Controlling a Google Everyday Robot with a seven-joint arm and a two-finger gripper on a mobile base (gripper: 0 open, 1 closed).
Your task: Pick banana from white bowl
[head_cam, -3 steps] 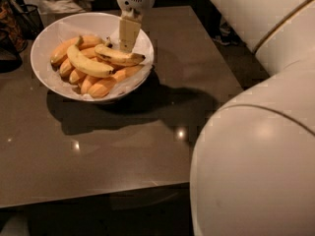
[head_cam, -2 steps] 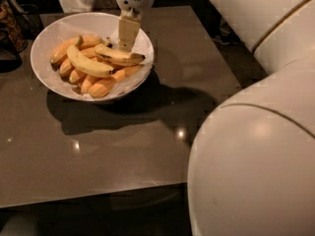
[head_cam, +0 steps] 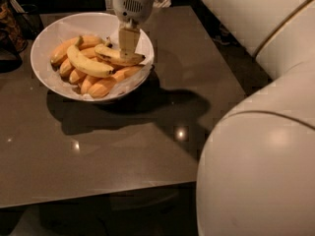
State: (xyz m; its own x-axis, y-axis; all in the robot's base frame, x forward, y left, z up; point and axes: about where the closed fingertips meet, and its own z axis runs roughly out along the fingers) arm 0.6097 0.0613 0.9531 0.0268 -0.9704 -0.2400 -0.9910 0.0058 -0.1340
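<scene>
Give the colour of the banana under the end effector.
Banana: yellow, dark brown blotches, camera view; end effector directly over it.

1 view only — it looks steeply down past the arm (head_cam: 256,146) onto the bench (head_cam: 147,146); the gripper (head_cam: 129,47) hangs at top, over the white bowl (head_cam: 42,58).

The desk (head_cam: 123,146) is dark brown, smooth and polished — small bright glints sit on it. The white bowl (head_cam: 64,26) is smooth with a soft sheen. Inside it the banana (head_cam: 115,57) has matt yellow skin, blotched dark. The end effector (head_cam: 129,48), over the bowl's right side, looks matt tan below a white plastic housing (head_cam: 132,4); the arm shell (head_cam: 266,146) — smooth, faintly glossy plastic.
</scene>
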